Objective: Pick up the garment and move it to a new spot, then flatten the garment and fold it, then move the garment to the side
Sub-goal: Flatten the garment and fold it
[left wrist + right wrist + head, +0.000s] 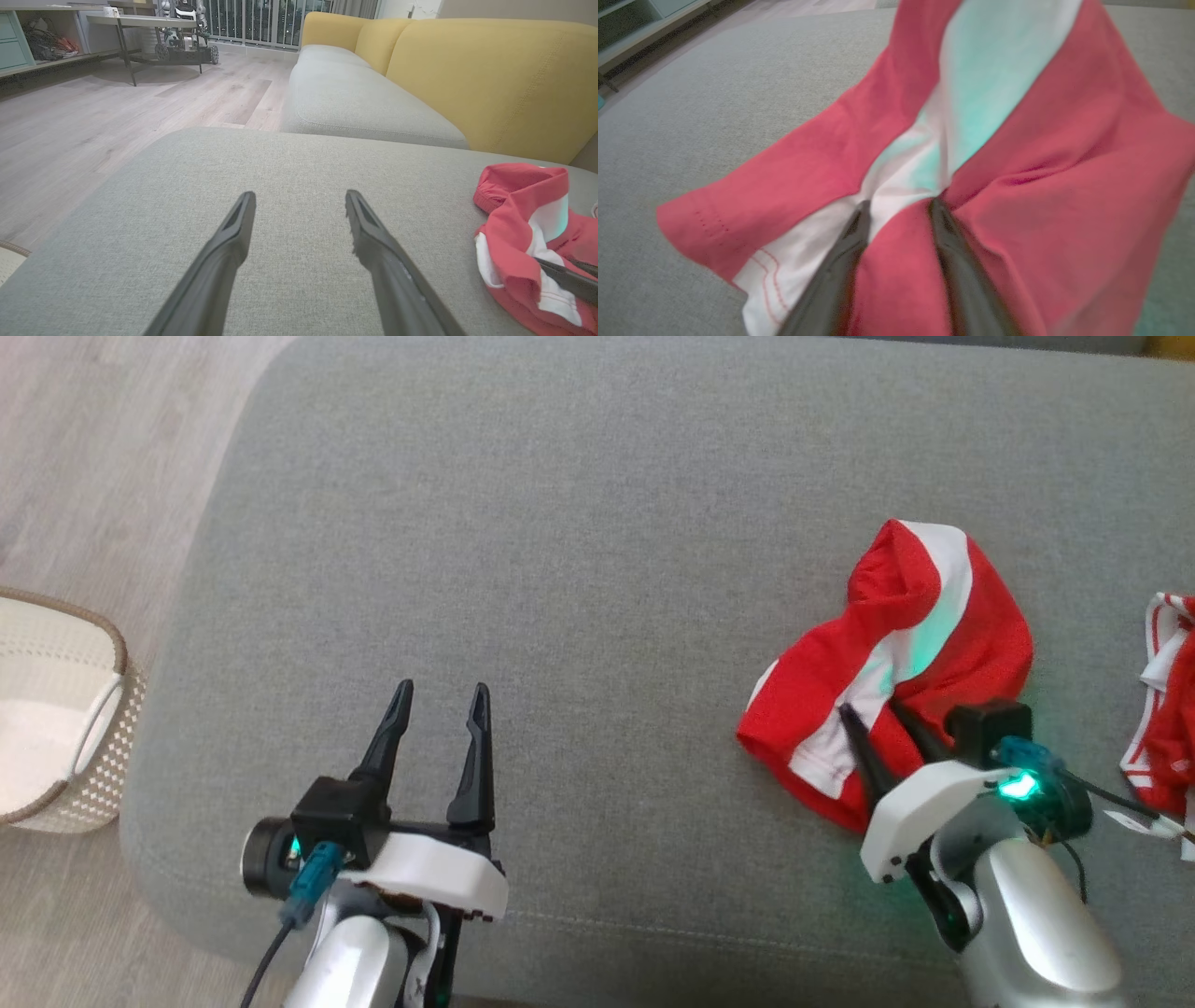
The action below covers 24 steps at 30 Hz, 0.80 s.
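The garment [924, 644] is a crumpled red piece with a white stripe, lying on the right part of the grey cushion [560, 569]. My right gripper [871, 707] is pressed into its near side. In the right wrist view the right gripper [900, 203] has its fingers still apart, with a ridge of the garment [1041, 186] bunched between them. My left gripper [442, 691] hovers open and empty over bare cushion at the lower left. In the left wrist view the left gripper [300, 196] points across the cushion, with the garment [518, 219] far to its right.
Another red and white cloth [1167, 709] lies at the cushion's right edge. A woven white basket [56, 709] stands on the wooden floor to the left. A yellow sofa back [490, 79] rises beyond the cushion, and a table [140, 21] stands far off.
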Motion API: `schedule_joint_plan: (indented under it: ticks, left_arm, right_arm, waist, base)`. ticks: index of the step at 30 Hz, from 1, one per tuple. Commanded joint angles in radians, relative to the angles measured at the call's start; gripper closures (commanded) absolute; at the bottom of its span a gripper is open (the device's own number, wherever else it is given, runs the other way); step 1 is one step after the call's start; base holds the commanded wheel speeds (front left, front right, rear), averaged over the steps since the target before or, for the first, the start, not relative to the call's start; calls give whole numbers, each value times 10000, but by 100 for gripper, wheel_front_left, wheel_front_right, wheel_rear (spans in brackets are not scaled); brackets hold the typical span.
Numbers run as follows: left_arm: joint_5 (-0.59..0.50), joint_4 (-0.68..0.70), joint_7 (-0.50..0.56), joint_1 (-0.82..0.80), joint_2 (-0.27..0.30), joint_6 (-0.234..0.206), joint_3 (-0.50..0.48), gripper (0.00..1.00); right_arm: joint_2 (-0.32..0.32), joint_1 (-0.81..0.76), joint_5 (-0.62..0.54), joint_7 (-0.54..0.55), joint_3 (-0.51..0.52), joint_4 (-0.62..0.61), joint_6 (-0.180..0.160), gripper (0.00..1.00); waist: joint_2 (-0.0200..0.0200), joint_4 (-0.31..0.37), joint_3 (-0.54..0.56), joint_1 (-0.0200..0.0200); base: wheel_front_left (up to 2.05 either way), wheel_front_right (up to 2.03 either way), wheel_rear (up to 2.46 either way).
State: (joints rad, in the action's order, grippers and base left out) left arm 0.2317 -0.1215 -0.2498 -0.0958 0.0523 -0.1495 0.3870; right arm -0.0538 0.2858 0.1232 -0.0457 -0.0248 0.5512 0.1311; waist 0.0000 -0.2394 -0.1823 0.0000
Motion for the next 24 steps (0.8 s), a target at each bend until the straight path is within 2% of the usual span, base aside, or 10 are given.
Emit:
schedule_joint_plan:
  ticks: [1,5,9,13,16,20,24]
  left_arm:
    - [102,257,-120,-316,-19,-19,-250,0]
    - [62,186,-120,-233,-19,-17,-308,0]
    - [86,139,-120,-147,-19,20,-255,0]
    - [138,104,-120,-26,-19,20,-153,0]
    - [161,87,-120,109,-20,-11,-81,0]
    - [180,119,-120,279,-20,-42,17,0]
    - [201,176,-120,282,-20,-43,116,0]
  right_arm:
    - [35,294,-10,-125,-361,-6,-4,100]
    - [35,471,275,-621,-798,20,-4,100]
    - [36,797,919,-888,-2064,-511,-4,100]
    - [36,1492,2090,-834,-3691,-1584,-4,100]
    - [36,2110,3352,-764,-4329,-2411,-4,100]
    - [36,2596,5035,-407,-3979,-2639,-4,100]
    - [33,2585,6151,128,-2504,-1527,-4,100]
  waist:
    - [0,-14,81,0]
    - [0,42,328,0]
    - [0,129,687,0]
    - [0,172,1040,0]
    - [0,181,1240,0]
    - [0,181,1327,0]
    - [0,161,1144,0]
  base:
    - [0,0,0]
    - [0,0,0]
    - [0,0,0]
    - [0,0,0]
    - [0,0,0]
    - [0,0,0]
    - [0,0,0]
